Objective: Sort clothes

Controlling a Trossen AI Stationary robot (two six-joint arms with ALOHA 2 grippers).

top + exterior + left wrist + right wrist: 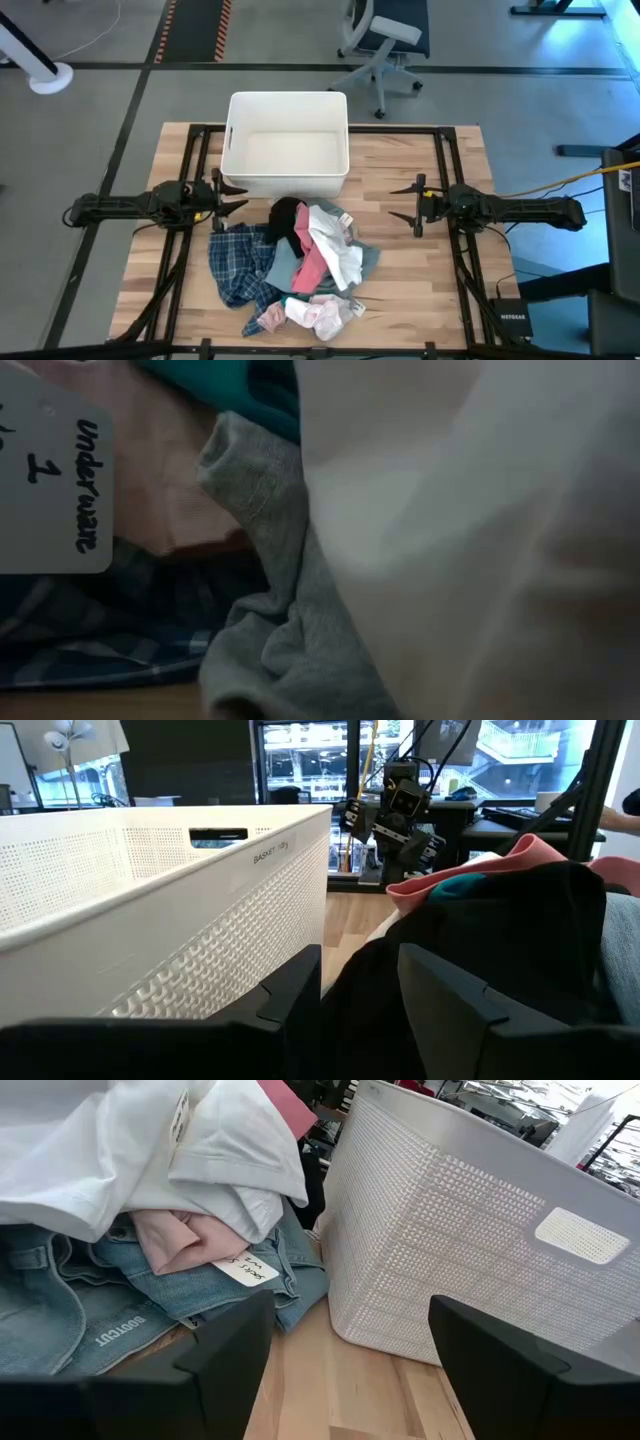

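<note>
The clothes lie in one pile point(290, 265) on the wooden table, in front of the white bin point(285, 145). The pile holds a blue-white plaid shirt point(238, 262), a black piece point(285, 222), a white piece point(335, 250), a pink piece point(312, 268) and a grey-blue piece point(282, 262). My left gripper point(240, 197) is open and empty, just left of the black piece point(500, 950). My right gripper point(393, 203) is open and empty, to the right of the pile, and faces the denim and white pieces point(150, 1170). The low view is filled by grey point(270, 610), white point(480, 540) and plaid point(90, 650) cloth.
The white bin stands at the far middle of the table, and its wall is close to both grippers point(150, 890) point(450, 1240). Paper tags are fixed to some garments point(55, 490) point(245, 1268). Bare wood lies to the right of the pile point(420, 270). An office chair point(385, 40) stands beyond the table.
</note>
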